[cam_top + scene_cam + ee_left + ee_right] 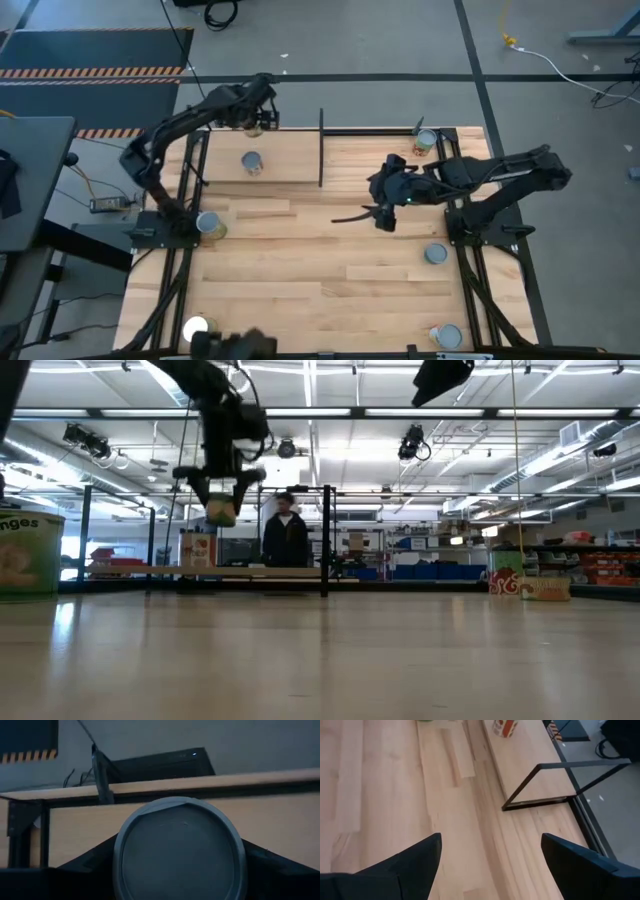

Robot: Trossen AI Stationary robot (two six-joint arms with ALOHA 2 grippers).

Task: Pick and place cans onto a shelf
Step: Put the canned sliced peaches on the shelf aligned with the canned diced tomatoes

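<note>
from my remote seat i see the left gripper [256, 118] raised over the far left end of the narrow pale wooden shelf [290, 158], its 2 dark fingers pinching a small round tin can with a yellow-green label [221, 510] that hangs clear above the board in the low view. in the left wrist view that can's smooth blue-grey lid with a rolled rim [179, 851] fills the space between the fingers, and the shelf's flat light-grained edge runs behind it. a second round tin can with a silvery lid [252, 163] stands upright on the shelf, near the held one, with a thin black metal rod [321, 148] crossing the board to its right. the right gripper [384, 213] hovers over the planked wooden tabletop [320, 270] near the middle, its 2 matte black fingers [410, 867] spread wide with nothing between them. other lidded cans sit on the tabletop: 1 by the left arm's base [209, 225], 1 at the far right corner [426, 141], 2 along the right side [435, 254] [447, 336], and 1 glaring white at the near left edge [197, 327]. a person in dark clothes [286, 538] stands in the room beyond.
</note>
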